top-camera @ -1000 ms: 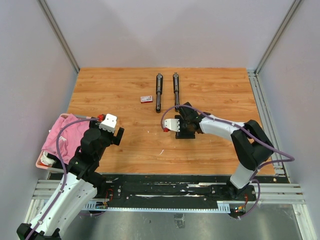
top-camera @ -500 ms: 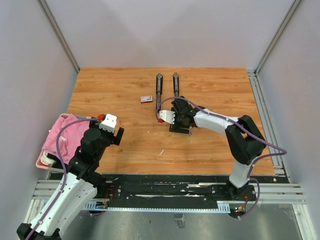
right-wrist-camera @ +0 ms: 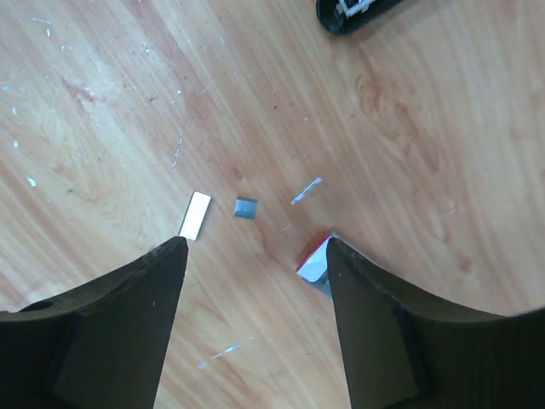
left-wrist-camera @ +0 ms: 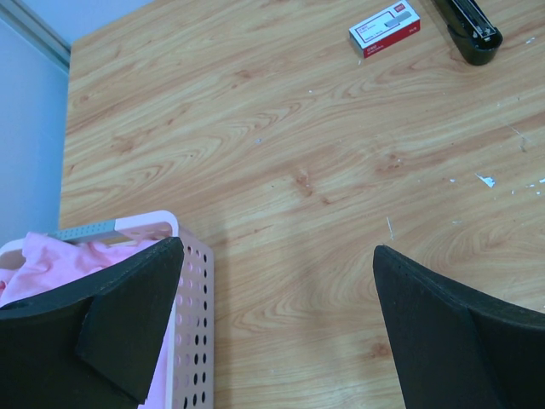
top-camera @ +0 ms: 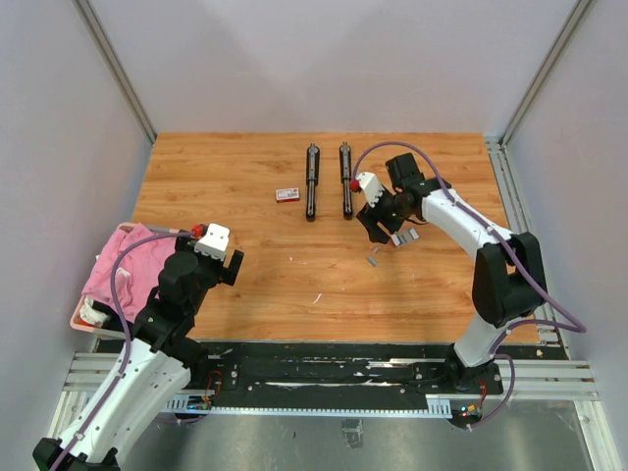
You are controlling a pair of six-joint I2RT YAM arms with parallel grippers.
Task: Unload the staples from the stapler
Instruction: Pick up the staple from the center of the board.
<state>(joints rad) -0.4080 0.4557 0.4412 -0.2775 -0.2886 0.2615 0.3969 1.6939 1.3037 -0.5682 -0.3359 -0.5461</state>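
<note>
Right fingers: apart, nothing clamped, poised above the bench. Directly below the gap lie the staples: one short pale strip, a small grey bit just beside it, and thin slivers nearby. Handling, as judged: very light, stiff, flat and slippery on wood. A strip may break if pinched mid-length, so grip it across its long edges. The stapler lies farther out. Left fingers: wide apart, idle beside the pink basket.

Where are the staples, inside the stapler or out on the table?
Out, some at least: small silvery strips lie loose on the table below the right gripper, apart from the stapler. More inside? Cannot tell.
</note>
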